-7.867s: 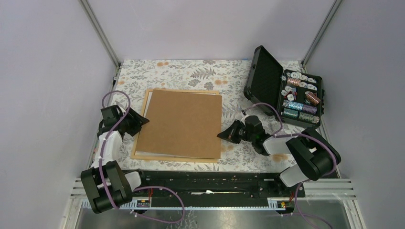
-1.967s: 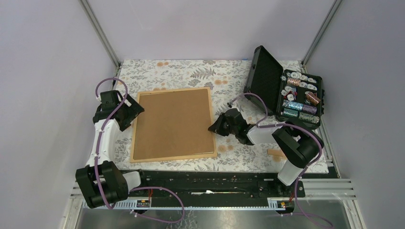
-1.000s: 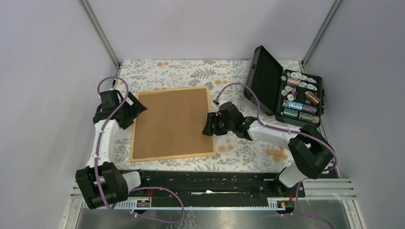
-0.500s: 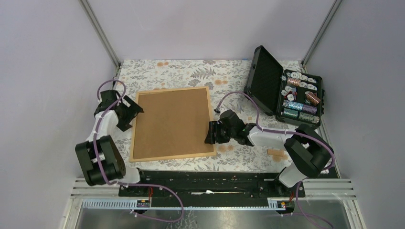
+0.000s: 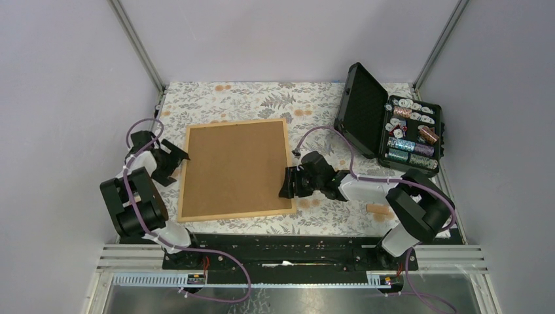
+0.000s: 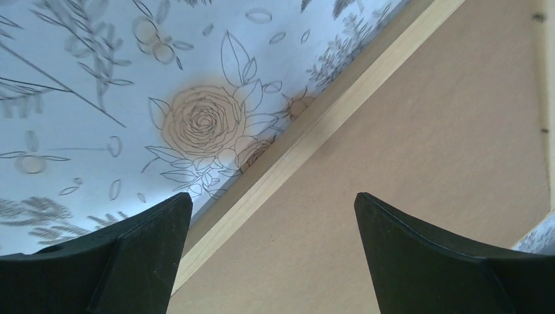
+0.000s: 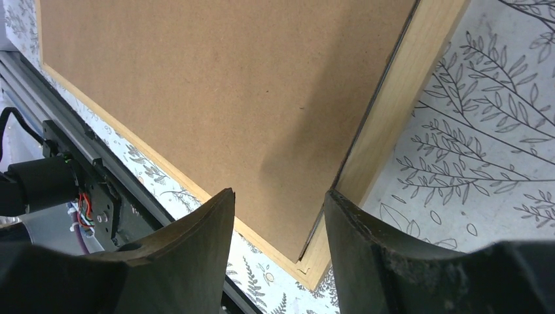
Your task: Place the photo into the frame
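The light-wood frame [image 5: 184, 171] lies flat on the floral cloth, with a plain brown backing board [image 5: 235, 167] seated inside its moulding. The photo is hidden. My left gripper [image 5: 175, 160] stands open at the frame's left edge. In the left wrist view its fingers [image 6: 272, 196] straddle the moulding [image 6: 314, 140] and the board [image 6: 425, 131], holding nothing. My right gripper [image 5: 286, 185] hovers open over the frame's right edge near the front corner. In the right wrist view the right gripper [image 7: 279, 192] has only board [image 7: 229, 85] and moulding [image 7: 406, 98] below it.
An open black hard case [image 5: 393, 121] with small coloured items stands at the back right. A small wooden piece [image 5: 379, 209] lies on the cloth near the right arm's base. The black mounting rail [image 5: 281, 245] runs along the near edge.
The board, earlier askew over the frame, now sits inside it. In the last second my left arm drew back leftward and my right gripper slid slightly nearer along the frame's right edge.
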`<state>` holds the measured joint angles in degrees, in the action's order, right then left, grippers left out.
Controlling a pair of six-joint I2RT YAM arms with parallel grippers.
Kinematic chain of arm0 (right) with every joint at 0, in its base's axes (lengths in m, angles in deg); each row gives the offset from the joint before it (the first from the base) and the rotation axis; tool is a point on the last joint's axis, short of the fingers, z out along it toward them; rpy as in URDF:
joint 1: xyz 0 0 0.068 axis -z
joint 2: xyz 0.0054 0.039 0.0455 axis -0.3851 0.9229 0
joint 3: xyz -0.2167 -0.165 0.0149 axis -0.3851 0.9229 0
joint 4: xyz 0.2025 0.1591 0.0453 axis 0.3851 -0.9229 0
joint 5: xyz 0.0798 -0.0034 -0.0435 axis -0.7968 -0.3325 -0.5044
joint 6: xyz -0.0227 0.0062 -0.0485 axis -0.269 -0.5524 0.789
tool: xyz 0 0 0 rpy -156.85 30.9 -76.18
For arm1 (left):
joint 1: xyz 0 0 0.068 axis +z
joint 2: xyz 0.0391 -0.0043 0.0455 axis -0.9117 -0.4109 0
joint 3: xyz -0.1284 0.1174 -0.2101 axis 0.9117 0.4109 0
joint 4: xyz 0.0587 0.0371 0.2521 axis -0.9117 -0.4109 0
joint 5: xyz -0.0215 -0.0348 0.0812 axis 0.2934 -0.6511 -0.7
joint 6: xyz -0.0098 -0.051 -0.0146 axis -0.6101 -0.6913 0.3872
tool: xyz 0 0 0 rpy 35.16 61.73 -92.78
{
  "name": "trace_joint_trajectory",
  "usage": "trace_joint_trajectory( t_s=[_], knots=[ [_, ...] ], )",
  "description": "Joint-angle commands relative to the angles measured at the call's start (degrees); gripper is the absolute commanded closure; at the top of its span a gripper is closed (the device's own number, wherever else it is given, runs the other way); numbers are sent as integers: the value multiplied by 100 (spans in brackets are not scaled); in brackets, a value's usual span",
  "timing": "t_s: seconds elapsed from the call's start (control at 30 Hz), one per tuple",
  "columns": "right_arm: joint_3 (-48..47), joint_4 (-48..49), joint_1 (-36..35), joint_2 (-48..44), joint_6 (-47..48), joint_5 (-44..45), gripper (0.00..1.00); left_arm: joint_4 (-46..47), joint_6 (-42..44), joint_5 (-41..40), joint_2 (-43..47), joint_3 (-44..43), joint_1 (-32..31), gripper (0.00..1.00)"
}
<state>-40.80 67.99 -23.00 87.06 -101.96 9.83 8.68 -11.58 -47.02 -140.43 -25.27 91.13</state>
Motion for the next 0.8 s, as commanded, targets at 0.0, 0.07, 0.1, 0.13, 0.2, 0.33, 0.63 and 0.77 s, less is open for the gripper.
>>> trace_joint_trajectory(
  t_s=[0.0, 0.07, 0.1, 0.13, 0.2, 0.33, 0.63, 0.77],
  knots=[
    [10, 462, -4, 209, -70, -204, 41, 181, -105, 641, -381, 222, -22, 1],
    [-21, 606, -5, 236, -152, -230, 41, 204, -167, 890, -432, 348, -14, 1],
    [-48, 653, -4, 256, -180, -213, 40, 221, -212, 999, -423, 417, -23, 1],
    [-95, 697, -5, 286, -201, -213, 40, 256, -245, 1127, -402, 480, -24, 1],
    [-230, 743, -1, 370, -229, -208, 40, 291, -303, 1308, -325, 577, -24, 1],
    [-412, 683, -5, 470, -220, 95, 40, 208, -224, 1348, -140, 583, -24, 1],
    [-1035, -1483, -13, -304, 1876, 1274, 1, -47, 131, 783, -74, 188, -33, 1],
    [-1271, -1763, -243, -390, 2757, 878, 0, 8, 122, 765, -104, 218, -34, 1]
  ],
)
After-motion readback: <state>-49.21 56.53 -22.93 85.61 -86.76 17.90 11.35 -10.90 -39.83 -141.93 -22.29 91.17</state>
